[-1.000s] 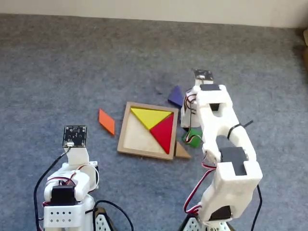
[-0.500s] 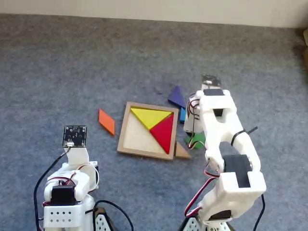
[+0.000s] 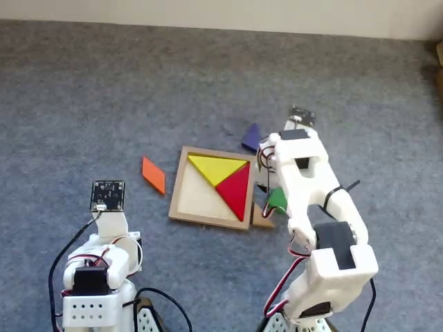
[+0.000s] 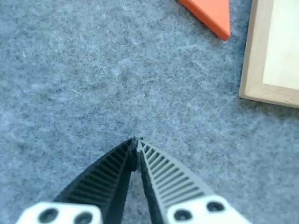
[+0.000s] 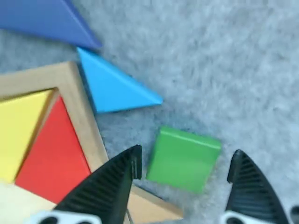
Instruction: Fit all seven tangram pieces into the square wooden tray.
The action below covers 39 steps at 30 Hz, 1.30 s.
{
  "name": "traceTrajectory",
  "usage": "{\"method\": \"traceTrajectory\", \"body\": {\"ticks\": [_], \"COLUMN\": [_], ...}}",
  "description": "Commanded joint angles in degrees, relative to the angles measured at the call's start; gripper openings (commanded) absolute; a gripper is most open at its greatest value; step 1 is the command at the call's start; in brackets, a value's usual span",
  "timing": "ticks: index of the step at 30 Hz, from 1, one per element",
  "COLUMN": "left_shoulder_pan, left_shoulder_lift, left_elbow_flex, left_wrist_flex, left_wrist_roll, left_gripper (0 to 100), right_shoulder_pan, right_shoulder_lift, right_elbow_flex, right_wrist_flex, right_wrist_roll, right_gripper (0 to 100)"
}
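Inspecting the high view, we found the square wooden tray [image 3: 178, 190] lying flat on the grey carpet [image 3: 97, 90]. A yellow triangle [image 3: 214, 168] was seated in its far portion and a red triangle [image 3: 237, 190] in its right portion; the remaining floor was bare wood. An orange parallelogram [image 3: 154, 174] lay just outside the left rim. A dark blue triangle [image 3: 252, 138] lay near the far right corner, and a tan triangle [image 3: 261, 218] lay just beside the near right corner.

In the right wrist view, we saw the right gripper [image 5: 187, 156] spread wide, with one finger on each side of the green square [image 5: 184, 158] and not closed on it. A light blue triangle [image 5: 114, 88] lay just beside the tray rim, between the dark blue triangle and the green square.

In the left wrist view, we saw the left gripper [image 4: 136, 141] with its fingertips pressed together and nothing between them, over bare carpet near the orange parallelogram and a tray corner.
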Motion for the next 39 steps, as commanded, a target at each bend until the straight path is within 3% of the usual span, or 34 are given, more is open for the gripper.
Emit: {"method": "traceTrajectory", "body": {"ticks": [1,4,10,20,30,39], "left_shoulder_pan": [-0.7,-0.7,-0.7,-0.7,-0.7,-0.7], "left_shoulder_lift": [-2.9,-2.9,-2.9,-2.9,-2.9,-2.9], "left_elbow_flex": [1.1,1.1,1.1,1.1,1.1,1.1], "left_wrist_flex": [0.1,0.1,0.1,0.1,0.1,0.1], "left_wrist_roll": [-0.4,-0.4,-0.4,-0.4,-0.4,-0.4], "left_gripper": [1,1,1,1,1,1], "right_shoulder_pan": [-0.8,-0.7,-0.7,-0.2,0.5,-10.7], "right_shoulder_lift": [2.5,5.1,5.2,0.1,-9.5,-9.8], "right_elbow_flex": [-0.7,-0.8,-0.9,-0.7,-0.3,-0.8], "right_wrist_flex": [-0.6,-0.3,1.1,1.5,1.0,1.0], "right_wrist_roll": [-0.7,-0.7,-0.7,0.0,10.6,21.7], "right_gripper": [28.9,28.5,17.4,16.6,16.6,16.6]}}
